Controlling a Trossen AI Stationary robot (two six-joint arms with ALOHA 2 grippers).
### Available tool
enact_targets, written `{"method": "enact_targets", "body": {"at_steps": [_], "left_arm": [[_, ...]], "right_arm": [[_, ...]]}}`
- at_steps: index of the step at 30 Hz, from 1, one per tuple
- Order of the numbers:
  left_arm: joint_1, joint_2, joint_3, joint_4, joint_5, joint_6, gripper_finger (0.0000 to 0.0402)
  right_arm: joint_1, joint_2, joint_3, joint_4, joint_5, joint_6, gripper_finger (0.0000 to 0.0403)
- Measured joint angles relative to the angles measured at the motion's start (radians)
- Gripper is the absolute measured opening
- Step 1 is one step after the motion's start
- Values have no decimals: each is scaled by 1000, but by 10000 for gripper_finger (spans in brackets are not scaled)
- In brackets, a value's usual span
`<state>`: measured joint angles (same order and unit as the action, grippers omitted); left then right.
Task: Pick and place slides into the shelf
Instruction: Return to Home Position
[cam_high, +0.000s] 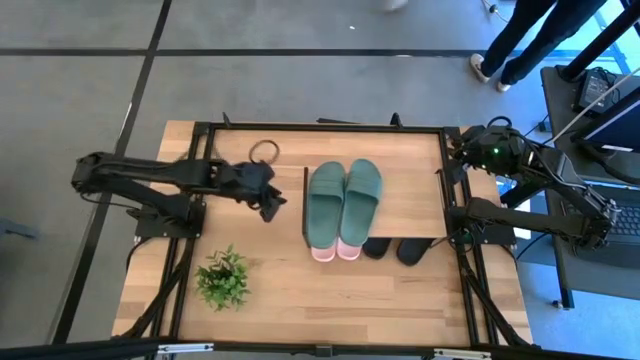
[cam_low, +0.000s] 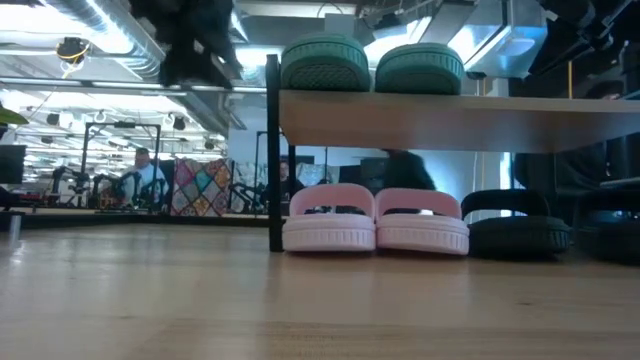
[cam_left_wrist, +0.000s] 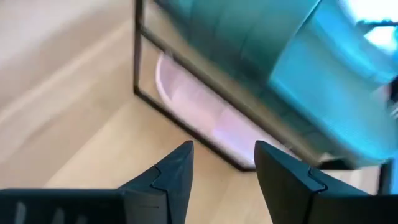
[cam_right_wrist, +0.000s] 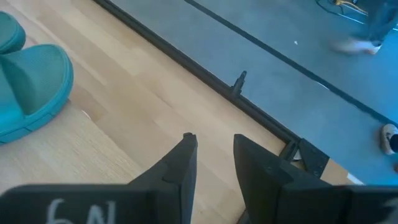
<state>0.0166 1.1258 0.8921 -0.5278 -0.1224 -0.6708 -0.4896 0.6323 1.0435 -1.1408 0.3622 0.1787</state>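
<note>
The shelf (cam_low: 450, 120) stands mid-table on thin black legs (cam_high: 305, 205). The green slides (cam_high: 345, 200) lie side by side on its top board. Beneath the board, the pink slides (cam_low: 375, 222) and the black slides (cam_low: 515, 228) rest on the tabletop, their ends poking out toward the near edge (cam_high: 335, 250) (cam_high: 400, 248). My left gripper (cam_left_wrist: 221, 158) hovers open just left of the shelf, raised above the table (cam_high: 265, 195), and holds nothing. My right gripper (cam_right_wrist: 212, 146) waits open near the table's far right corner (cam_high: 462, 150).
A small potted plant (cam_high: 222, 275) stands near the table's near left part. A thin loop of cable sits on the left arm. A black rail frame (cam_high: 190, 190) borders the table. A person's legs (cam_high: 515, 45) stand beyond the far right corner.
</note>
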Motion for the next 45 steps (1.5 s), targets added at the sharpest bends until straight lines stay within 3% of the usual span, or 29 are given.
{"method": "enact_targets", "body": {"at_steps": [5, 9, 18, 32, 39, 45], "left_arm": [[-3, -150, 0, 51, -144, 107, 162], [-13, -223, 0, 173, -241, 248, 162], [-11, -295, 0, 314, -112, 401, 162], [115, -401, -12, 379, 88, 504, 162], [165, -518, -276, 575, 119, 417, 162], [187, -685, -421, 596, 118, 385, 162]], "right_arm": [[0, 0, 0, 57, 0, 29, 108], [0, -3, -19, 215, 0, 80, 108], [0, -4, -194, 515, -101, 78, 108], [0, -7, -248, 591, -104, 51, 108], [0, -7, -248, 610, -103, 48, 108], [0, -25, -275, 665, -48, 47, 108]]}}
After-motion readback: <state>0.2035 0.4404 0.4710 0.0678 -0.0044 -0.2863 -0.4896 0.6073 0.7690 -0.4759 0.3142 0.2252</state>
